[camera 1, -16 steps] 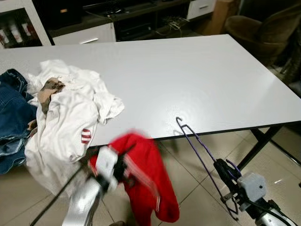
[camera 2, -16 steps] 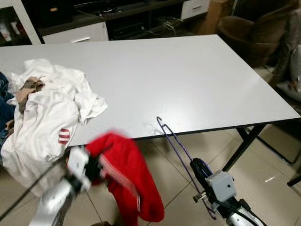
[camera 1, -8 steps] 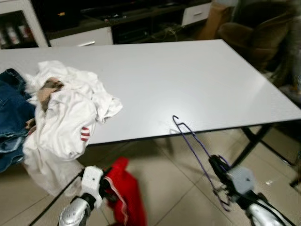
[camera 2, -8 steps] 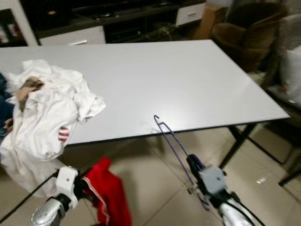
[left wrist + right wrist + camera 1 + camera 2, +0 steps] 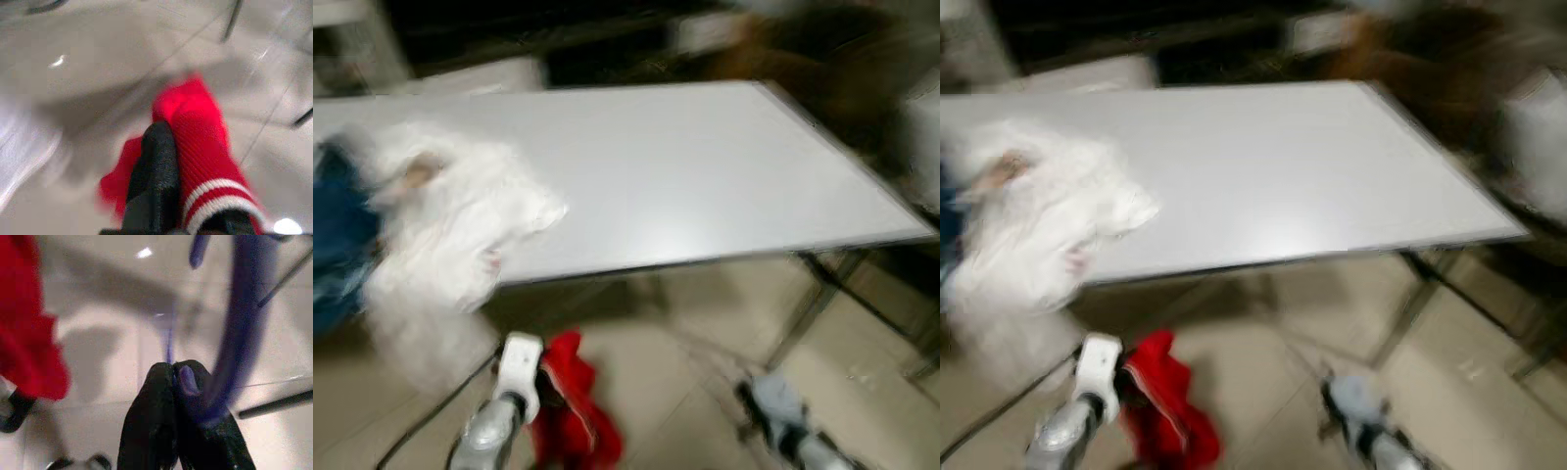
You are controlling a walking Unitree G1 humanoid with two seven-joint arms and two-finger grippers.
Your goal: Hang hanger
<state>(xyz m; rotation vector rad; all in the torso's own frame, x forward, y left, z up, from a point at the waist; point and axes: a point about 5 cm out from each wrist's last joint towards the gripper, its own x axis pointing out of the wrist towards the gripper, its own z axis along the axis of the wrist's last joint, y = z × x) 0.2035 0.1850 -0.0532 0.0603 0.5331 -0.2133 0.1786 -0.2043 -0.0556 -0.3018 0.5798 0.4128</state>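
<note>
The eye views are blurred by motion. A red knit garment with white stripes hangs below the table's front edge, and my left gripper is shut on it. In the left wrist view a black finger presses against the red garment. My right gripper is low at the front right, over the floor. The right wrist view shows the right gripper shut on a thin purple wire hanger, which rises away from it.
A white table stands ahead, with a heap of white clothes and blue jeans at its left end. Its dark leg slants down at the right. A brown armchair sits beyond. Beige tiled floor lies below.
The whole picture has smeared as the camera moves. The red garment, raised a second ago, now hangs low in my left gripper. My right gripper with the hanger sits slightly lower.
</note>
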